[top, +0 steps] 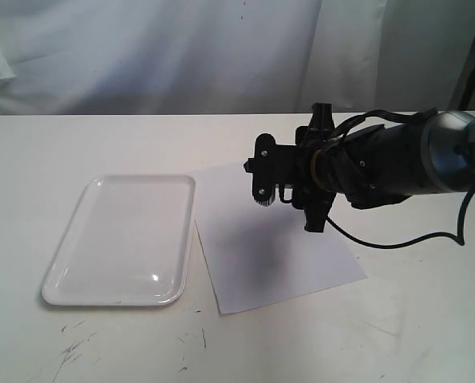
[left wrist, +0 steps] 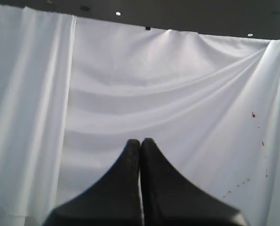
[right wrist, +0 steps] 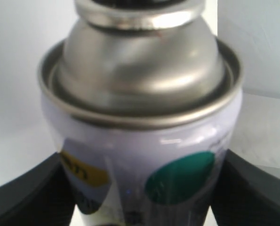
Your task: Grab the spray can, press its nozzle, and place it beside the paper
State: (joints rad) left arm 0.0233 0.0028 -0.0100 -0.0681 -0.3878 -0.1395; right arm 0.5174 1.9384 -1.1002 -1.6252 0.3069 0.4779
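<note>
DESK: Can [right wrist: 140,155] fills the right wrist frame. Who has it?

PHOTOGRAPHER: Right gripper [right wrist: 140,197] has it. Its fingers [right wrist: 22,197] stand wide and press on either side of the white body, below the silver dome [right wrist: 140,66]. The long axis of the can runs crosswise to the line between those fingers. The nozzle is cut off at the frame edge.

DESK: And the wide shot?

PHOTOGRAPHER: Right gripper [top: 318,169] hangs right of centre, clear of the table [top: 397,319], over the upper right part of the paper [top: 285,263]. Its shadow falls on the paper's middle. The can is mostly hidden behind the black metal there. The tray [top: 191,215] lies left of the paper, just beside it.

DESK: Other arm?

PHOTOGRAPHER: Left gripper [left wrist: 140,155] is pinched together and empty, aimed at the curtain [left wrist: 130,94], and absent from the wide shot. So the right arm is plainly the nearer one. By my reading, the bare table right of the paper is the closest set-down spot.
</note>
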